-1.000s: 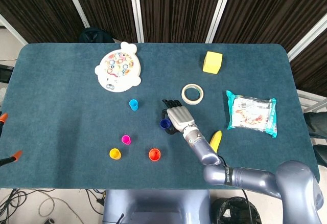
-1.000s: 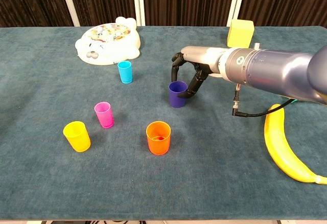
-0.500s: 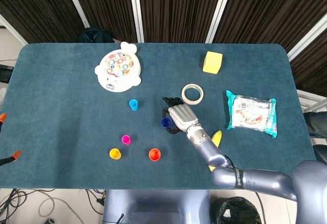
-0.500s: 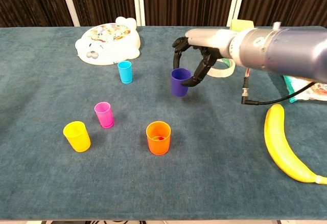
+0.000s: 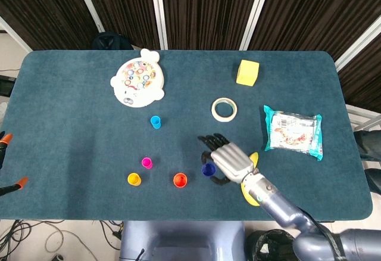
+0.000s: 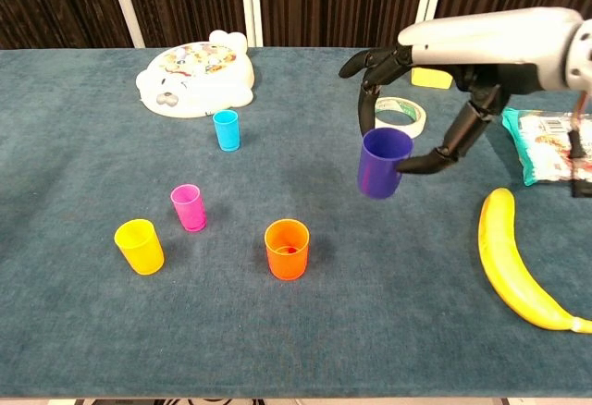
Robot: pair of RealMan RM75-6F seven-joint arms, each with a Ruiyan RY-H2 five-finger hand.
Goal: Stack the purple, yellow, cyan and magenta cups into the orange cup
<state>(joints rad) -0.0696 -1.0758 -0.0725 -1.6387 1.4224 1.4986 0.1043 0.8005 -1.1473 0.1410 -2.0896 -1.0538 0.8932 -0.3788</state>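
My right hand (image 5: pixel 229 160) (image 6: pixel 435 91) holds the purple cup (image 5: pixel 208 169) (image 6: pixel 383 162) in the air, upright, to the right of and above the orange cup (image 5: pixel 180 180) (image 6: pixel 288 248). The orange cup stands upright on the table near the front. The magenta cup (image 5: pixel 146 162) (image 6: pixel 189 207) and the yellow cup (image 5: pixel 134 179) (image 6: pixel 139 245) stand to its left. Farther back stands the cyan cup (image 5: pixel 155 121) (image 6: pixel 226 129). My left hand shows only at the left edge of the head view.
A banana (image 6: pixel 518 271) lies at the front right, partly under my right forearm in the head view. A tape roll (image 5: pixel 224 109), a yellow block (image 5: pixel 247 72), a snack packet (image 5: pixel 293 131) and a white toy plate (image 5: pixel 138 78) lie farther back on the blue table (image 5: pixel 71 124).
My right hand has lifted the purple cup off the table and carried it toward the front, closer to the orange cup.
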